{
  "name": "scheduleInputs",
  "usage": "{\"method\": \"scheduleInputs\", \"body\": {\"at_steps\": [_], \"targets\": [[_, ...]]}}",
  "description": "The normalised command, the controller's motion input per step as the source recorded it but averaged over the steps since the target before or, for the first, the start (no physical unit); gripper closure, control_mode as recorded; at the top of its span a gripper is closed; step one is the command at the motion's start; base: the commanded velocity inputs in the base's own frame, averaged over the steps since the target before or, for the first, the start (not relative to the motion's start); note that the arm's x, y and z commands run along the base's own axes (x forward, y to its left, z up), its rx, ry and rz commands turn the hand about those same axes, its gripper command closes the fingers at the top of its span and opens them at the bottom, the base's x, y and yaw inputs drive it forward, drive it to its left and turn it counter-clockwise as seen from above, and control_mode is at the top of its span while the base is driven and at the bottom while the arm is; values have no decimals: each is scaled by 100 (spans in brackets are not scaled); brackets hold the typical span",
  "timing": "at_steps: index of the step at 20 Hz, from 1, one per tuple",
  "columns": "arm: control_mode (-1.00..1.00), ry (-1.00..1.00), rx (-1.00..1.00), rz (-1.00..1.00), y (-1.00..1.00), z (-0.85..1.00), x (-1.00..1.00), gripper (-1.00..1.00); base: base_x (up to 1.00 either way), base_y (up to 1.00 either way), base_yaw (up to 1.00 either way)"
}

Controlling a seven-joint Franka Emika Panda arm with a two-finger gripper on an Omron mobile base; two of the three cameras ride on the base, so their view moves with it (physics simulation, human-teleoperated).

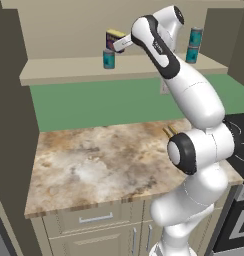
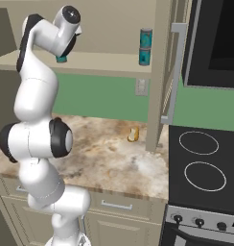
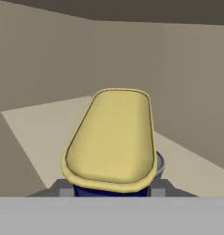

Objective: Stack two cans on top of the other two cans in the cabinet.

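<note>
Pinching the small dark navy can with yellow top [image 1: 114, 39] in the white arm's gripper [image 1: 118, 46], held just above and off to one side of the teal grey-topped can [image 1: 109, 59] in the beige open cabinet [image 1: 69, 70], probably lining up the stack. Other teal pair [image 2: 146, 46] already stacked.

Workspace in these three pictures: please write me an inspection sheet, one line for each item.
Surface: marble-pattern counter, mostly bare.
Job's things: navy can with yellow top is in the gripper, above and off to one side of a teal can on the cabinet shelf; whether the two touch cannot be told. At the right end, two teal cans form a finished stack.
Clutter: one small yellowish object on the counter near the cabinet side wall; its kind is unclear.
Grippers: shut on the navy can, seen in the hand view with the yellow top close before the camera.
Cables: nothing seen.
Surroundings: stove top, wall outlet, green backsplash, drawers under the counter.
</note>
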Motion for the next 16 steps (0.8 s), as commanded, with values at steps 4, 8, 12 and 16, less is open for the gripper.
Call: {"method": "scheduleInputs", "body": {"at_steps": [4, 8, 12, 16], "targets": [[-100, 1, -4, 0, 0, -1, 6, 100, 0, 0, 0], [-100, 0, -3, 1, 0, -2, 10, 100, 0, 0, 0], [-100, 0, -1, 1, 1, -4, 9, 100, 0, 0, 0], [-100, 0, 0, 2, 2, -7, 9, 100, 0, 0, 0]]}}
